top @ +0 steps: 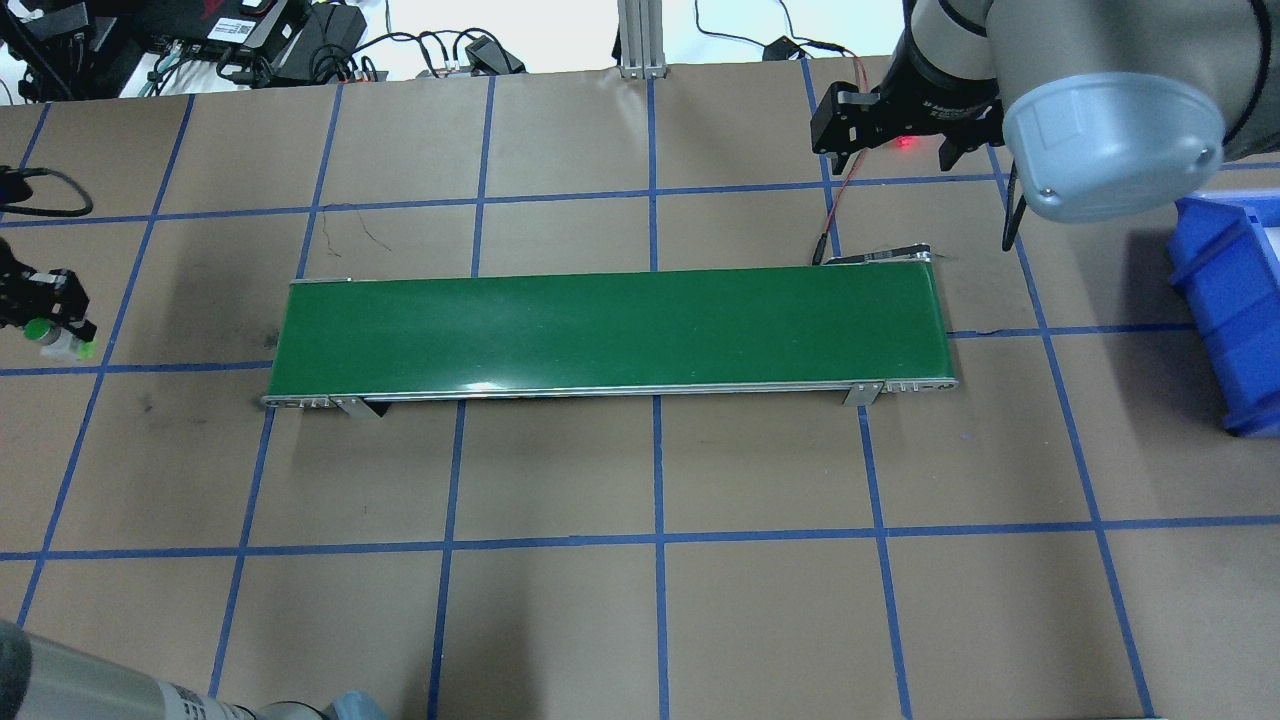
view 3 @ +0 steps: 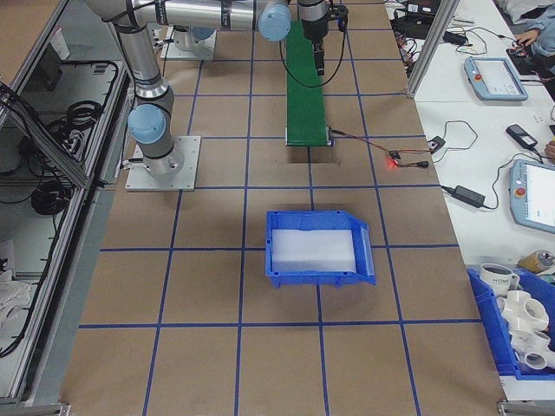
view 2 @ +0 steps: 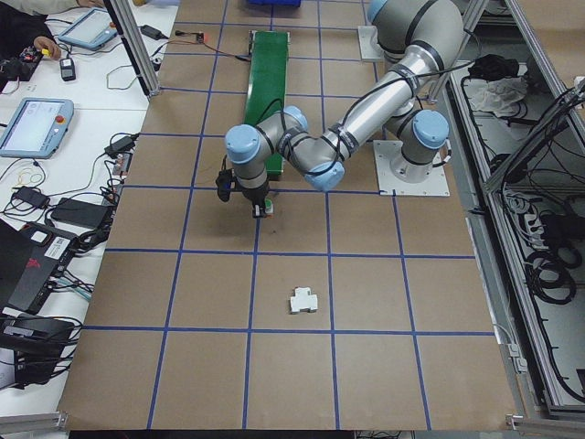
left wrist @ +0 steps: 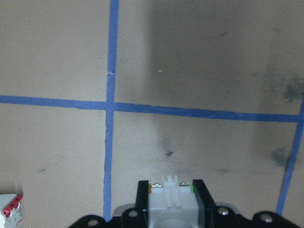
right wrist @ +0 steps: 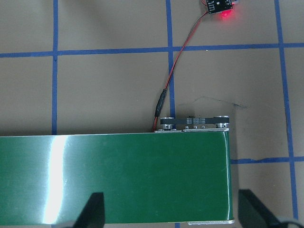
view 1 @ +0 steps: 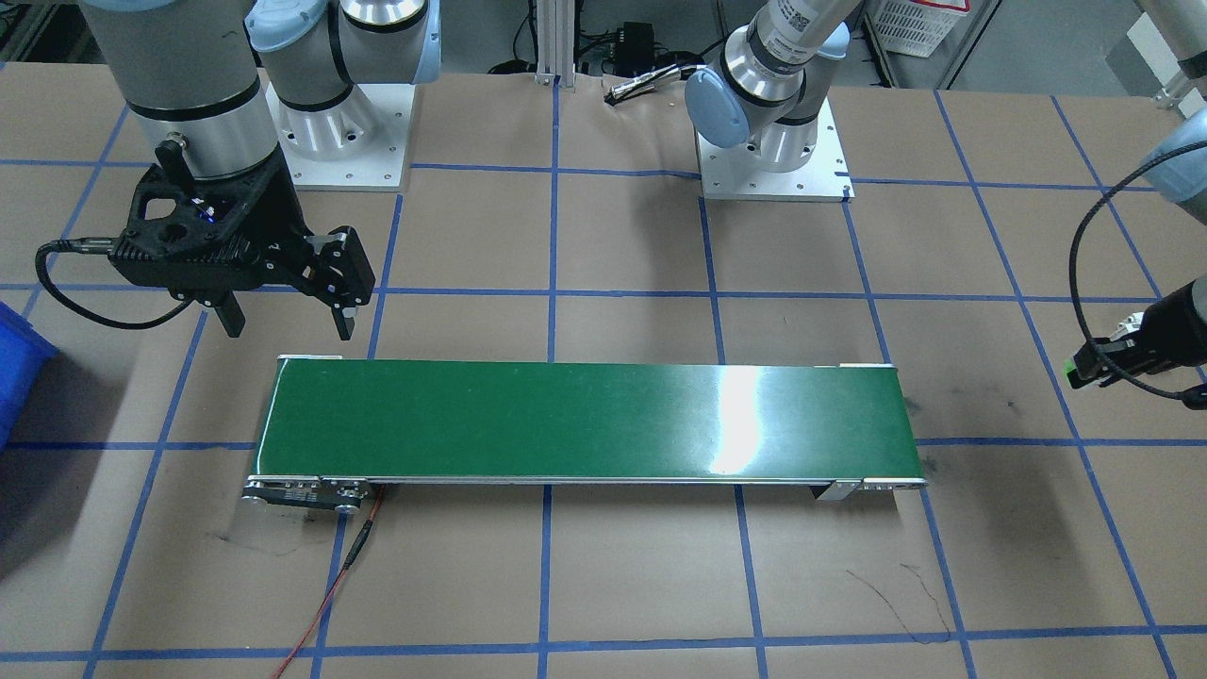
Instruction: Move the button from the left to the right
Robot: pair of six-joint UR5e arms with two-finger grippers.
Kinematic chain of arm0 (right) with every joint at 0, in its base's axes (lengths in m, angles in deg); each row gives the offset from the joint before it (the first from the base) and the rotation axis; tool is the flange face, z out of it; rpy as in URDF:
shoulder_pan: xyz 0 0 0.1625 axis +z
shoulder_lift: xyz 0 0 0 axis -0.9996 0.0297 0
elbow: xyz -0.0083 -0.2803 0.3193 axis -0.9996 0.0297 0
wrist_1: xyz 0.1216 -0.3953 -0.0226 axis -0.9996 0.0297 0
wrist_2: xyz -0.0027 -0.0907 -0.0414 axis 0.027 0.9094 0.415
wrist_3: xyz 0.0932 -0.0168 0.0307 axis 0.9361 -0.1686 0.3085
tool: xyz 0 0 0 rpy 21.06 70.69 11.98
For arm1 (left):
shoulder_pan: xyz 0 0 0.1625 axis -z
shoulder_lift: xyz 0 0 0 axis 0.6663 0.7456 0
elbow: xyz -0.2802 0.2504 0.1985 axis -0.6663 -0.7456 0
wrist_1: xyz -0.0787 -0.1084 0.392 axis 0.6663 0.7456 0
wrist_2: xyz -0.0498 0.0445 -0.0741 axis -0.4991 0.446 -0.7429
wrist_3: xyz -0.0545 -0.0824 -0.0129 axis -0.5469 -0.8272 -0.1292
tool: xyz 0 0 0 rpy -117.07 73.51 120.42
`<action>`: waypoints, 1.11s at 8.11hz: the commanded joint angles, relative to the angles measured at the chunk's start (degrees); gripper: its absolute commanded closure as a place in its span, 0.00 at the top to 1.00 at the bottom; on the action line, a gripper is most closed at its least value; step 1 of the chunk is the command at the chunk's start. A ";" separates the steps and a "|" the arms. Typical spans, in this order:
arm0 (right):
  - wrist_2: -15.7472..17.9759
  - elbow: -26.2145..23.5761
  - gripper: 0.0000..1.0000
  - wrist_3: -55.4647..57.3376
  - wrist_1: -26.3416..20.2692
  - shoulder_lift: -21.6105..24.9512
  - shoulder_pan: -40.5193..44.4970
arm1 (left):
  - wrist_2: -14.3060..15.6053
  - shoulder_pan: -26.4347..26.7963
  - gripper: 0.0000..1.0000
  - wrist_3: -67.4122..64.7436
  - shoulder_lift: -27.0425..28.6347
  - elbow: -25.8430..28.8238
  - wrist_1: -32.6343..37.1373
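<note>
At the far left of the overhead view the left hand grips the button, whose round green cap and pale body stick out below the black fingers, well apart from the left end of the green conveyor belt. The left wrist view adds what the overhead cannot: the button's white body sits clamped between the 2 black fingers, above the brown papered surface with its blue tape grid, and a white blocky part with red marks lies at that view's lower left corner. Only the side view from the robot's left shows this part whole, lying on the surface well apart from the near arm, whose hand points down with a speck of green at its tip. In the front-facing view the same hand enters from the right edge, the green cap showing at its end, off beyond the belt. Further right in the overhead view, the right hand hangs near the belt's right end, partly hidden by the arm's grey joint. The front-facing view shows it better: the right hand has its 2 fingers spread wide with nothing between them. The right wrist view looks down on the belt's end, a red wire and a small board with a red light. A blue bin stands at the right edge.
</note>
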 commanded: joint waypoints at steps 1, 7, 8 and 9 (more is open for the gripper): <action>0.00 0.00 1.00 0.00 0.02 0.00 -0.06 | -0.46 11.69 0.00 -9.85 -3.28 0.36 2.29; 0.00 0.00 1.00 0.00 0.28 0.00 -0.06 | -5.30 19.90 0.00 -18.33 0.57 -0.25 1.51; 0.00 0.00 1.00 0.00 0.28 -0.09 0.02 | -5.13 20.25 0.00 -18.33 0.84 -0.34 1.51; 0.09 0.00 1.00 0.00 0.11 0.00 -0.06 | -5.21 20.26 0.00 -17.99 2.06 -0.34 1.42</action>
